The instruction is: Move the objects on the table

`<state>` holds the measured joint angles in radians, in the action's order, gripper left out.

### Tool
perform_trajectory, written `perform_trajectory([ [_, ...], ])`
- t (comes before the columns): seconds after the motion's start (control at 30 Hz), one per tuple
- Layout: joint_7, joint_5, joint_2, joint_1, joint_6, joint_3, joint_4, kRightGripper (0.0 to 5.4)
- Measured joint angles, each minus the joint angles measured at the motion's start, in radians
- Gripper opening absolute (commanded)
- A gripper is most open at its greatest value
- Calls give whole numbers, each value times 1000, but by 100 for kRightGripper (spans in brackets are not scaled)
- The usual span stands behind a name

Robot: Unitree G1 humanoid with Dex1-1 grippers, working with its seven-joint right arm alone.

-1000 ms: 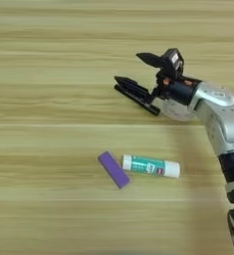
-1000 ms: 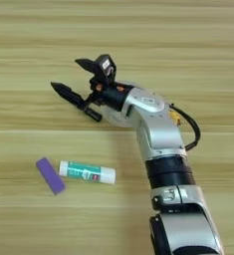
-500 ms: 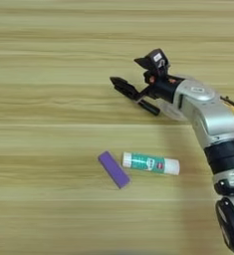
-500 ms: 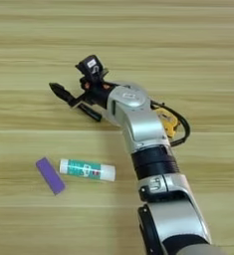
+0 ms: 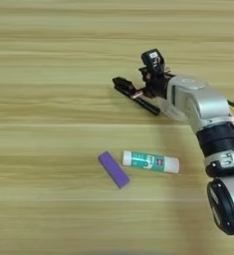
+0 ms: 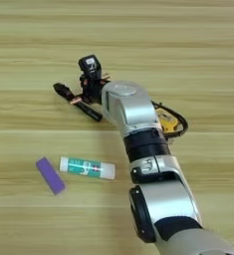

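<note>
The black marker pen lies on the worktop, not held by the right gripper fingers, which are open above it.

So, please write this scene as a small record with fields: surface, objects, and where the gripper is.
surface: wooden table
purple block: lies flat, left of the glue stick
glue stick: on its side, green label up
black marker: lies on the table at the gripper
right gripper: above the marker; open, not grasping it
</note>
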<state>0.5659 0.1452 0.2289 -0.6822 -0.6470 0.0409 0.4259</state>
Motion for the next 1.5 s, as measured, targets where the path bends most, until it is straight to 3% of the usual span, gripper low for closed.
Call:
perform_trajectory([
  [0.13,35,-11,11,-11,-45,39,23,536],
  [0.4,29,-45,9,-50,-42,47,163,536],
  [0.9,12,-132,-17,-147,114,70,460,536],
  [1.17,30,-148,-23,-187,171,68,555,450],
  [1.5,98,-166,-29,-179,199,90,542,340],
])
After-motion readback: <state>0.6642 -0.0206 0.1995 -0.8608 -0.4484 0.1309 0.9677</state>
